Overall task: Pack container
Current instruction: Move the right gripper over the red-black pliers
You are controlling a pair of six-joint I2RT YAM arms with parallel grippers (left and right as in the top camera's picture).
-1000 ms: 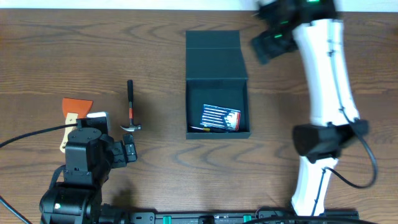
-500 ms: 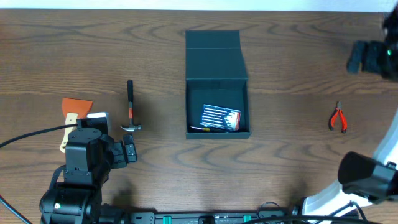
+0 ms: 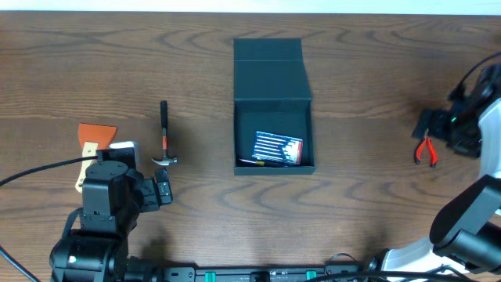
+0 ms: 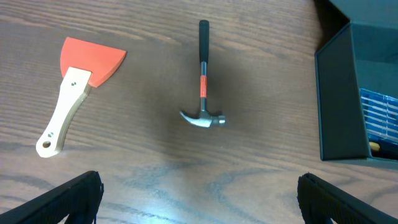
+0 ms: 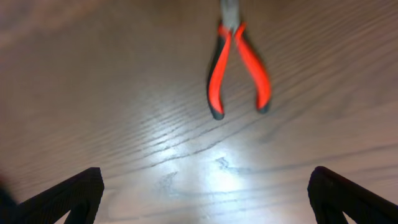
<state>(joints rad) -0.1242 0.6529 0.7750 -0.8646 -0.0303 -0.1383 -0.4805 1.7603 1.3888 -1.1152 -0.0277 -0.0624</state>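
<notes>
The dark teal container (image 3: 272,78) stands open at the table's middle, its flap lid laid back. A blue bit case (image 3: 278,147) lies inside; the container wall also shows in the left wrist view (image 4: 336,99). A small hammer (image 3: 164,135) (image 4: 203,81) and an orange scraper with a wooden handle (image 3: 92,141) (image 4: 78,87) lie at the left. Red-handled pliers (image 3: 426,150) (image 5: 239,62) lie at the right. My left gripper (image 4: 199,199) is open and empty, near the front left. My right gripper (image 5: 208,199) is open and empty well above the table over the pliers.
The wooden table (image 3: 368,70) runs to a pale far edge. My right arm (image 3: 477,204) curves along the right edge. A black cable (image 3: 39,171) trails off the left arm base at the front left.
My right arm has swung from beside the container's back right corner to the right edge and come down over the pliers. The left arm has not moved.
</notes>
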